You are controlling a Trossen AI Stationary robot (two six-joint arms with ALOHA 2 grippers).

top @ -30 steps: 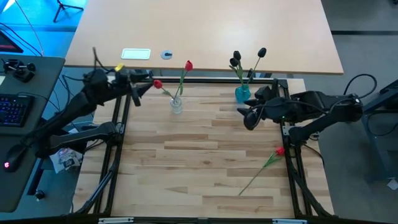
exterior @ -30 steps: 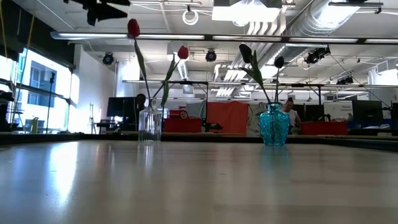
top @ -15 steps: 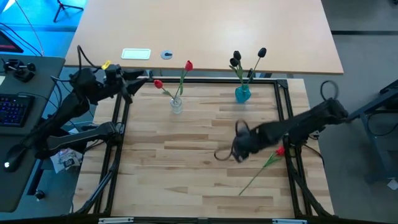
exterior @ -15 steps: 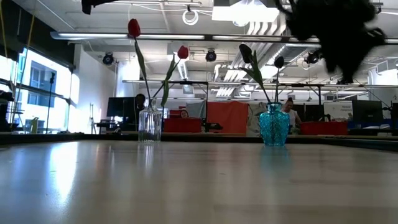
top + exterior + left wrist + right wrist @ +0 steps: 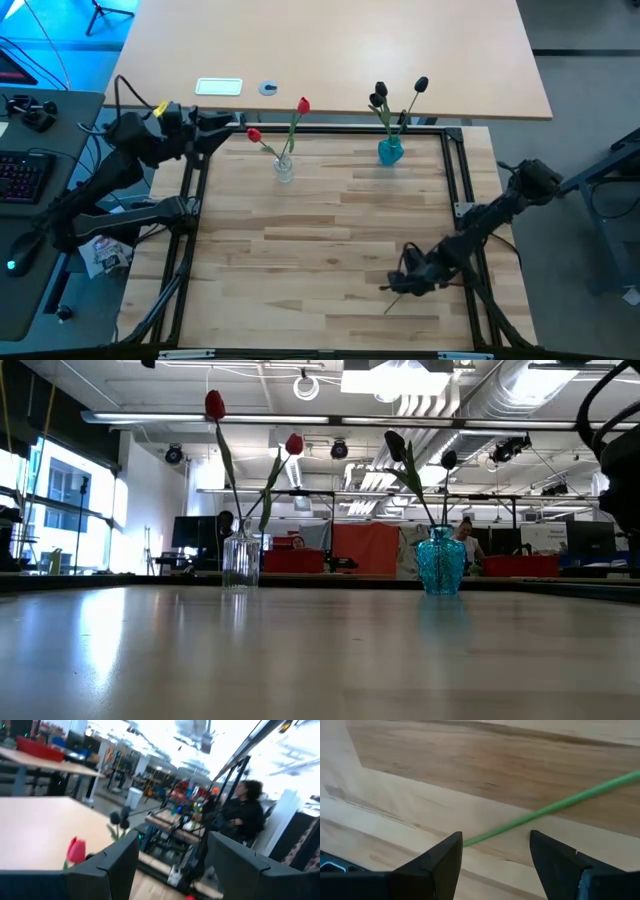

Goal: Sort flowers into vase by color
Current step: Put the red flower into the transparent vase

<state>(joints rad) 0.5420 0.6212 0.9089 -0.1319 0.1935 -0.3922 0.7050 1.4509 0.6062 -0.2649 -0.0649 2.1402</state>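
Green flower stem (image 5: 555, 807) lies between the right end effector (image 5: 495, 852)'s parted fingers.

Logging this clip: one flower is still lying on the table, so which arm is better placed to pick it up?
Right. The right gripper hangs open over the loose flower's green stem, fingers either side. The left gripper waits at the far-left corner.

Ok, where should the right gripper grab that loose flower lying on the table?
Take the flower by its thin green stem, from straight above. It lies flat on the wood, and the open right gripper already sits over it, stem crossing between the fingers.
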